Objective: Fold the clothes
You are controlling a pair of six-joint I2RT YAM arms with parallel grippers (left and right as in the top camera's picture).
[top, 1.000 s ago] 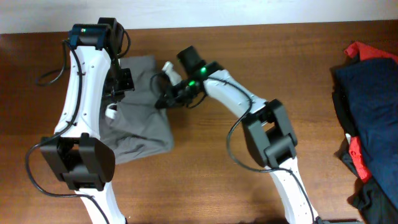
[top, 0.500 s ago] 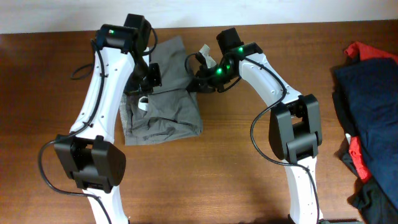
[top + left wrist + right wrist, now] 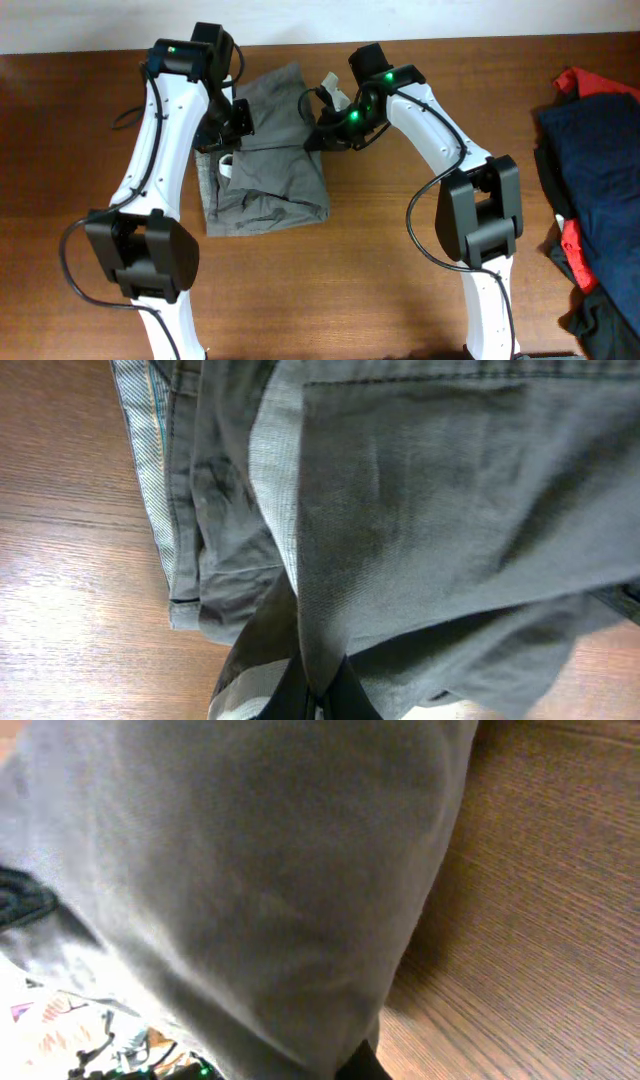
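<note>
Overhead: the clothes (image 3: 268, 165), a grey-olive garment, lie on the wooden table (image 3: 400, 280) in the upper middle of the frame, bunched into a rough block, with a fold raised along the upper edge. The left gripper (image 3: 234, 135) sits on the garment's upper left part and the right gripper (image 3: 320, 138) at its upper right edge; both touch the cloth. Far off at the right edge of the frame lies a navy blue garment (image 3: 600, 170) with a red cloth (image 3: 585, 80) showing from under it.

Left wrist: the clothes (image 3: 420, 510) fill nearly the whole frame. A pale striped waistband lining (image 3: 145, 450) runs down the left side, with bare table (image 3: 60, 560) beyond it. At the bottom centre the left gripper (image 3: 318, 695) is closed tight, and a fold of the grey cloth is pinched between its dark fingers (image 3: 290, 695).

Right wrist: the clothes (image 3: 230, 890) hang close before the lens, blurred, covering the left and middle of the frame, with table (image 3: 540, 920) on the right. The cloth is off the wood and runs down into the right gripper (image 3: 355, 1065) at the bottom edge. Only a dark tip of the gripper shows, and it appears clamped on the cloth.
</note>
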